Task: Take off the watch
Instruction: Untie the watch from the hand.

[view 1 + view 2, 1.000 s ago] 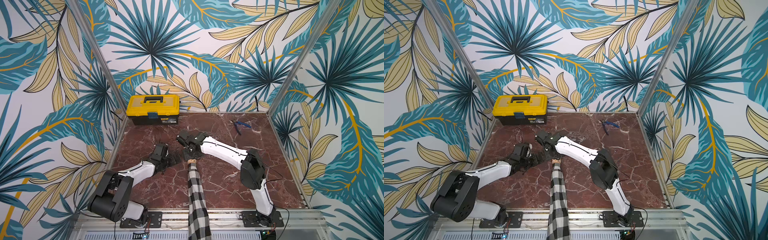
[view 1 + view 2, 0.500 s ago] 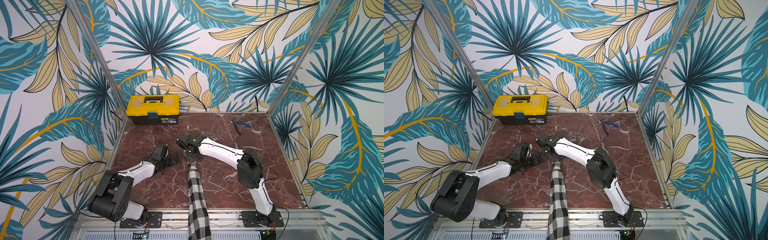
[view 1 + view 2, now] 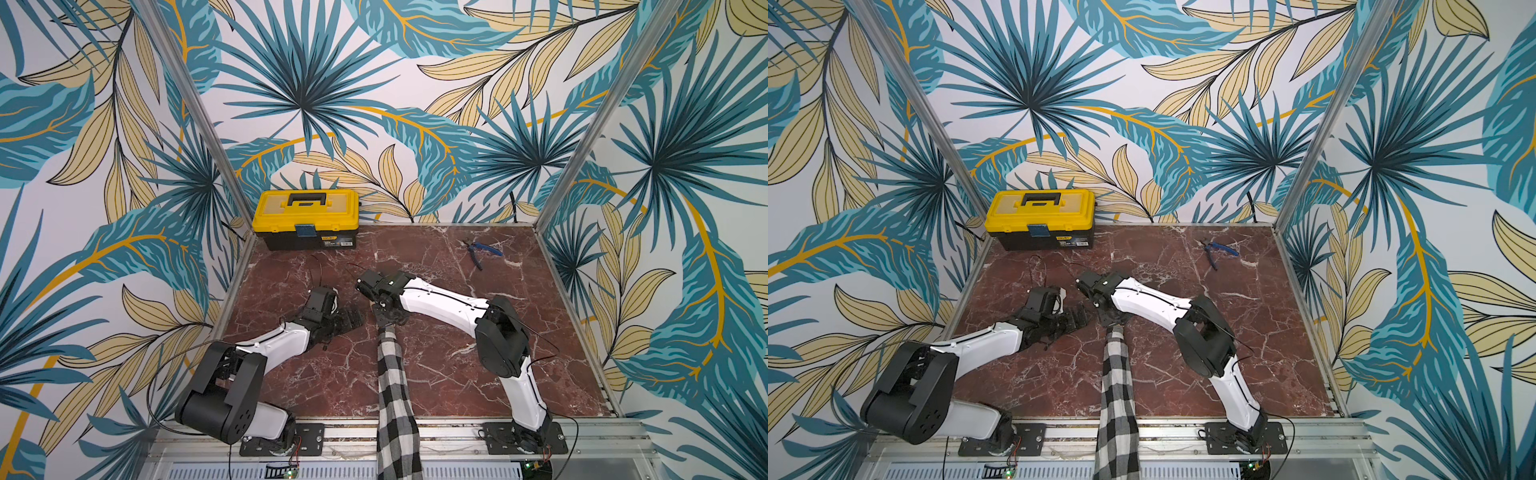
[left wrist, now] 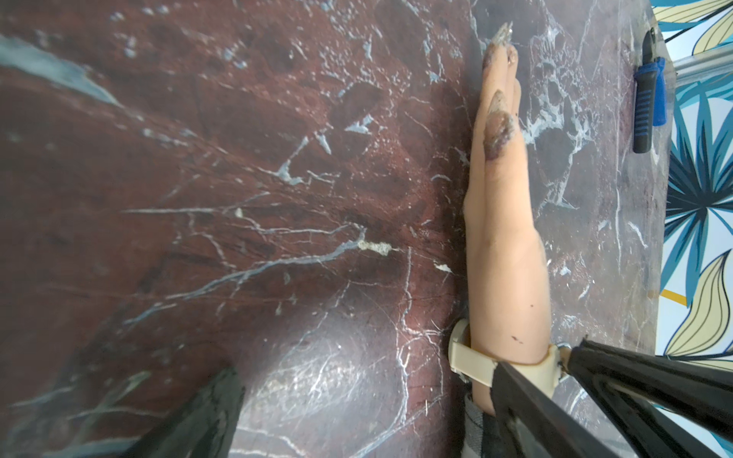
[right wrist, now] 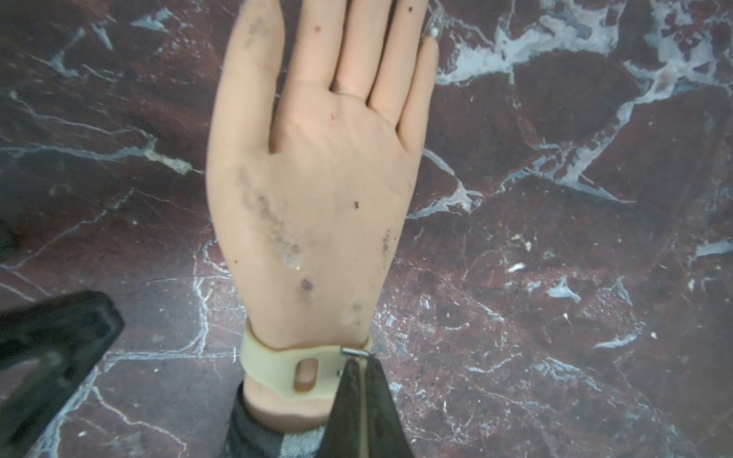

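A mannequin hand point(image 5: 317, 178) lies palm up on the marble, its arm in a checked sleeve point(image 3: 390, 374) point(image 3: 1117, 374). The watch point(image 5: 293, 357) point(image 4: 472, 363) shows as a beige strap round the wrist, with a slot and a small metal buckle; its case is hidden. My right gripper point(image 5: 360, 363) point(image 3: 384, 316) point(image 3: 1111, 320) is shut, its tips pinching the strap right at the buckle. It hides the watch in both top views. To the left of the wrist, my left gripper point(image 4: 363, 368) point(image 3: 353, 322) point(image 3: 1077, 318) stands wide open and holds nothing.
A yellow toolbox point(image 3: 305, 218) point(image 3: 1040, 218) stands at the back left against the wall. Blue-handled pliers point(image 3: 482, 251) point(image 3: 1219, 251) point(image 4: 646, 107) lie at the back right. Metal frame posts and patterned walls border the marble top point(image 3: 457, 374).
My right gripper has shut on the strap by the buckle, after shifting slightly over the wrist. The left arm has not moved and stays open.
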`<state>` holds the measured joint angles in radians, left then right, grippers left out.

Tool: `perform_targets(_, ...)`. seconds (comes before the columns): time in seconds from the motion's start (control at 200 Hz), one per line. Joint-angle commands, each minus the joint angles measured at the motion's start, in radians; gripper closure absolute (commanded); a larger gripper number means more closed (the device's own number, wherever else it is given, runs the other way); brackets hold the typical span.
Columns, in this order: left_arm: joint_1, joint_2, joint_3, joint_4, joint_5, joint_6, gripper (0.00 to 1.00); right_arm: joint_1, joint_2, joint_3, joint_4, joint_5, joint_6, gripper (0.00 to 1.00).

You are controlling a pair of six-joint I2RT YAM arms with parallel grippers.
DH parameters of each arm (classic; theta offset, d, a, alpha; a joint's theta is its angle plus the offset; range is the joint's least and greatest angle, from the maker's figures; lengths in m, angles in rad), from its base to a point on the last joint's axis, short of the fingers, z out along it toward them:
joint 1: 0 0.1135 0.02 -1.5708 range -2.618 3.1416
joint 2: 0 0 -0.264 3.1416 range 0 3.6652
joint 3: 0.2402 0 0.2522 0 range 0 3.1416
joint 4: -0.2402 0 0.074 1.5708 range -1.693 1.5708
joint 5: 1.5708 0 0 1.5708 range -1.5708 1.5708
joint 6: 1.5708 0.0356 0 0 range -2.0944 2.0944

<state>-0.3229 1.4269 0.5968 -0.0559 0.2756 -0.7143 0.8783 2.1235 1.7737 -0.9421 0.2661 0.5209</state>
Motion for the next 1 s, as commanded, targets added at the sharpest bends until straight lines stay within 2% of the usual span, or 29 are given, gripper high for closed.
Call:
perform_targets(0.0, -0.033, -0.004, 0.025, -0.030, 0.024, 0.009, 0.01, -0.014, -0.081, -0.058, 0.076, -0.067, 0.025, 1.00)
perform_targets(0.2, -0.082, 0.033, 0.052, -0.030, 0.000, -0.007, 0.00, -0.044, -0.172, -0.182, 0.248, -0.196, 0.082, 1.00)
perform_targets(0.355, -0.096, 0.044, 0.065, -0.030, -0.006, -0.010, 0.00, -0.067, -0.181, -0.220, 0.292, -0.261, 0.117, 1.00)
perform_targets(0.996, -0.138, 0.089, 0.089, -0.029, -0.025, -0.016, 0.01, -0.068, -0.175, -0.269, 0.321, -0.278, 0.140, 1.00)
